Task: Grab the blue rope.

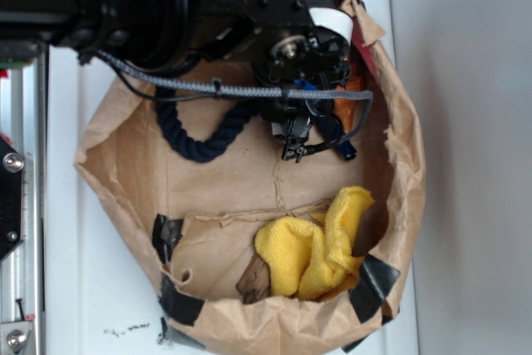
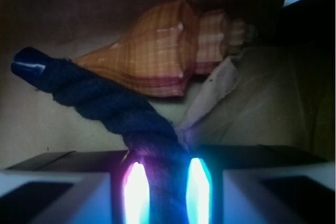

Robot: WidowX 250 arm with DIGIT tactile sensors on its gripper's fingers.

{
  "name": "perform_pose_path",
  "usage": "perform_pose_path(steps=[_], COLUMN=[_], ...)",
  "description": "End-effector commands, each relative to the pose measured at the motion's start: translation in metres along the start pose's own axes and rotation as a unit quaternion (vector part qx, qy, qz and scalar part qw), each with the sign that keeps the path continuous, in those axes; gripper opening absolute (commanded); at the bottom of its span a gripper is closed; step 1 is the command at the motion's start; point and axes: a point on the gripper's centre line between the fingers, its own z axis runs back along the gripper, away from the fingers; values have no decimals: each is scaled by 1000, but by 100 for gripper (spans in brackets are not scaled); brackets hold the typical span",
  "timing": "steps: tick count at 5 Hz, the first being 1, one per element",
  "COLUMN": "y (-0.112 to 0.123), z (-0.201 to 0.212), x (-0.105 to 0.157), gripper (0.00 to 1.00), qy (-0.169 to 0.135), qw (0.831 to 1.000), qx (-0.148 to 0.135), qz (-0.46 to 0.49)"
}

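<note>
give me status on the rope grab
Gripper jaws straddling the blue rope, not visibly clamped. Rope lying in the paper bag. Seashell just behind, touching.

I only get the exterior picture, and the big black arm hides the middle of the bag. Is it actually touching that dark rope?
Observer: Yes. In the wrist view the blue rope runs right between the two fingers, which sit close on either side of it.
Operator: What's the orange bit behind the arm?
Observer: An orange seashell, lying just beyond the rope.
Operator: Does the rope end there?
Observer: One end does, with a shiny blue cap, next to the shell.
</note>
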Motion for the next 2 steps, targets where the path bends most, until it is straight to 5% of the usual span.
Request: perform_pose_path(steps=[1, 2], y=[-7, -30], z=[66, 115], x=[5, 1], gripper=[0, 0], qy=[-29, -26], qw=[998, 999], qx=[-48, -44], qz=[-7, 18])
